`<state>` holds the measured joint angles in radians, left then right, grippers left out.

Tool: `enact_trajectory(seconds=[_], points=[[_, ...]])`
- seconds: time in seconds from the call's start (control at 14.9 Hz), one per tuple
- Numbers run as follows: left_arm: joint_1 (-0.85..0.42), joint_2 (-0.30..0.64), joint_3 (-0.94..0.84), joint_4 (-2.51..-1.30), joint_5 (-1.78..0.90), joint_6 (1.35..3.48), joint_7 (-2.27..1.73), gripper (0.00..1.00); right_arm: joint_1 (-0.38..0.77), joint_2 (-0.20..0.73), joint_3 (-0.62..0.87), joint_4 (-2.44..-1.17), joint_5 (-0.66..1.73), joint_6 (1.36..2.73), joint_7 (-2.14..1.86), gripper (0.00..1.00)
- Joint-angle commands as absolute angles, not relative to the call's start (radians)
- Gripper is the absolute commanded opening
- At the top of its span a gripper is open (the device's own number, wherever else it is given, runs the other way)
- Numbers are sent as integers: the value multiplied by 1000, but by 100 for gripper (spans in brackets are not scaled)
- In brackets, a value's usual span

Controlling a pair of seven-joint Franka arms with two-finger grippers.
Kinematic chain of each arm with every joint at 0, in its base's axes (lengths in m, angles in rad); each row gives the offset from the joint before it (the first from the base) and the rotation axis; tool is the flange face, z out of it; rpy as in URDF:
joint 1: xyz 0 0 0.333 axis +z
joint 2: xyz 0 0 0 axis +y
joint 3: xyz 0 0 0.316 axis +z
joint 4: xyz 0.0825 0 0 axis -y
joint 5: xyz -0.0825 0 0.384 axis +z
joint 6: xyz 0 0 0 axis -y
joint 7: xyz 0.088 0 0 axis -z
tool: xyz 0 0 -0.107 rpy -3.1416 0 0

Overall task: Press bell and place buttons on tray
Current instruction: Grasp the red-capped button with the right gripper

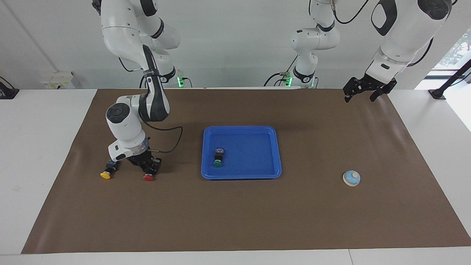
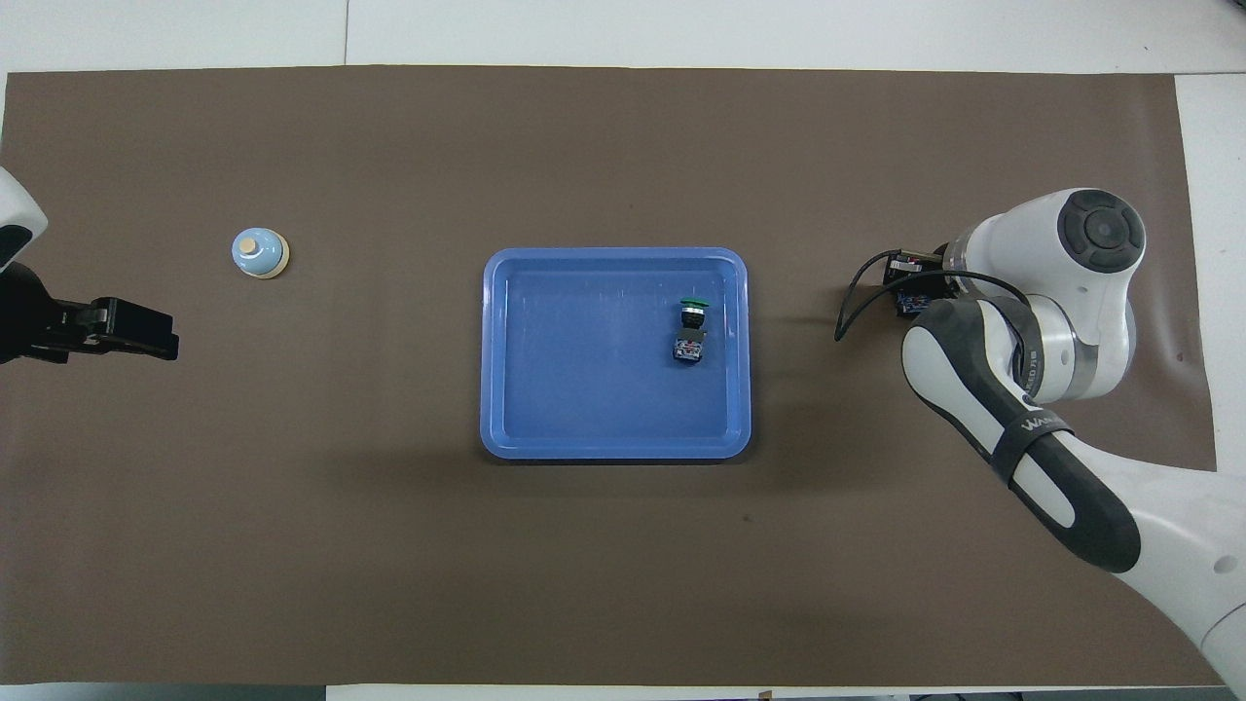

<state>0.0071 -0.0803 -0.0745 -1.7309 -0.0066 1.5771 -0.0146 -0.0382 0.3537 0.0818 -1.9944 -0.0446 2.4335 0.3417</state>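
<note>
The blue tray [image 1: 254,151] lies mid-table, and also shows in the overhead view [image 2: 584,399]. The green button [image 1: 218,159] lies on its side in the tray, toward the right arm's end [image 2: 692,327]. My right gripper [image 1: 149,171] is down on the mat at the red button [image 1: 148,177], whose cap shows just under it. The yellow button [image 1: 106,175] lies on the mat beside it, apart from it. In the overhead view my right arm hides both. The light-blue bell [image 1: 351,178] [image 2: 260,253] stands toward the left arm's end. My left gripper [image 1: 362,96] is open and waits raised over the mat.
A brown mat [image 1: 235,221] covers the table, with white table edge around it. A black cable loops from my right wrist [image 1: 173,143] over the mat between the arm and the tray.
</note>
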Motion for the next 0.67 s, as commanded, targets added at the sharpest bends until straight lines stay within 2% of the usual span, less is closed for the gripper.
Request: enact_trajectory(seconds=[0.0, 0.2, 0.34, 0.6], points=[[9, -92, -72, -1735, -25, 1586, -23, 100, -52, 351, 94, -2003, -60, 2438, 336, 0], [9, -92, -72, -1735, -25, 1586, -23, 100, -40, 341, 94, -1958, -58, 2364, 334, 0], [9, -92, -72, -1735, -25, 1586, -23, 100, -34, 341, 104, -1838, -57, 2202, 345, 0], [9, -91, -72, -1735, -25, 1586, -23, 100, 95, 354, 106, -1613, -41, 1956, 444, 0]])
